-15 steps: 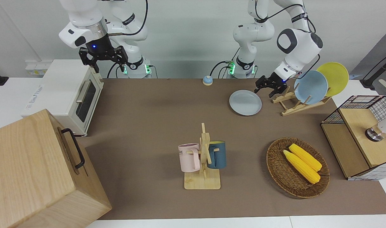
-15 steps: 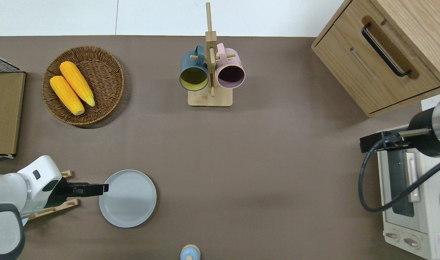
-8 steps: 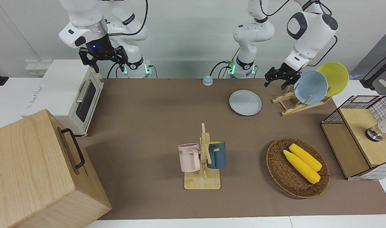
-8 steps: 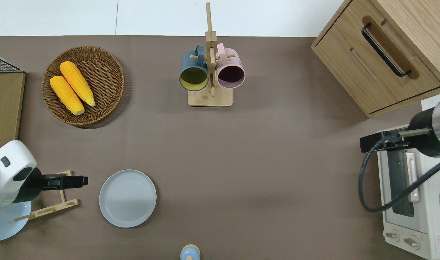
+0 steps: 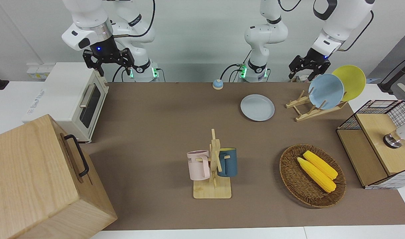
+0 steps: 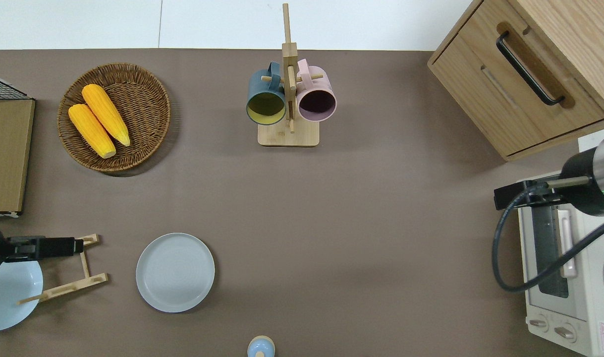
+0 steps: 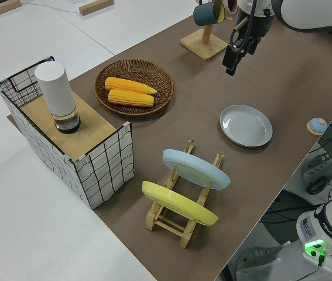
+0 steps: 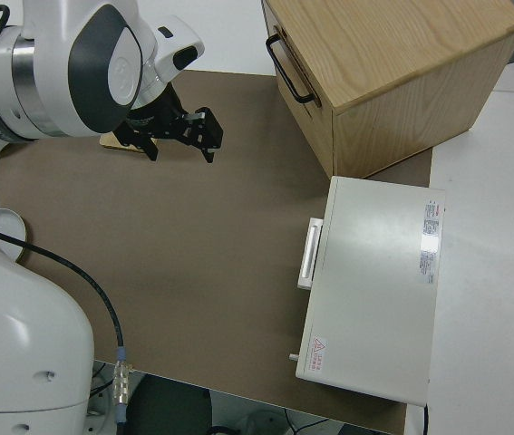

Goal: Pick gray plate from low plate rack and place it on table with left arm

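I find the gray plate lying flat on the table, just beside the low plate rack, toward the left arm's end. The left gripper hangs over the rack's open slots, empty; its fingers appear parted, though seen edge-on I cannot confirm. The sky-blue plate is cut off overhead. The right arm is parked, gripper open.

1. Light is bright, even and diffuse, seemingly from above.
2. Shadows are soft: a faint one lies under the wicker basket and beside the wooden cabinet.
3. The white toaster oven shows mild glare.
4. Focus is sharp throughout, with no motion blur.
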Robot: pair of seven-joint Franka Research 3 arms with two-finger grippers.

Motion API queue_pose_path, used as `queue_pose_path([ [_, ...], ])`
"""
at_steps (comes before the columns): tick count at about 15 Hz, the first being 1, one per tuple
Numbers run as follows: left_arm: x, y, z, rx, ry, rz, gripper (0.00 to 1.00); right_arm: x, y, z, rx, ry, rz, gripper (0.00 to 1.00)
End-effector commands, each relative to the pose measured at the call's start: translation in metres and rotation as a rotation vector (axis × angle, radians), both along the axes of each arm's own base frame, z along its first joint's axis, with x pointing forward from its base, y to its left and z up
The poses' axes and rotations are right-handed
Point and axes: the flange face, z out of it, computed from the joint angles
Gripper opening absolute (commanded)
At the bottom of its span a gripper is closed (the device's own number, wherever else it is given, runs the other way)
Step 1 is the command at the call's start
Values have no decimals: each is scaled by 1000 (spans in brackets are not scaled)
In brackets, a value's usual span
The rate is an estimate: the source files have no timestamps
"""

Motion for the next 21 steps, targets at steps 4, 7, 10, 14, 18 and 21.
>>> queue_pose_path([
  [4,-1,-4,54,38,-28,-4,993,-2,0,3,5,7,-2,987],
  [7,-5,-2,55,150,-12,-33,993,-3,0,3,5,7,0,987],
  [10,-6,-4,57,165,-12,-45,993,-2,0,3,5,7,-2,990],
  [14,-8,-14,55,221,2,-89,993,-3,0,3,5,7,0,990],
  [18,-8,-14,55,217,2,-92,993,-2,0,3,5,7,0,990],
  [21,-8,-13,55,194,1,-86,993,-3,0,3,5,7,1,990],
])
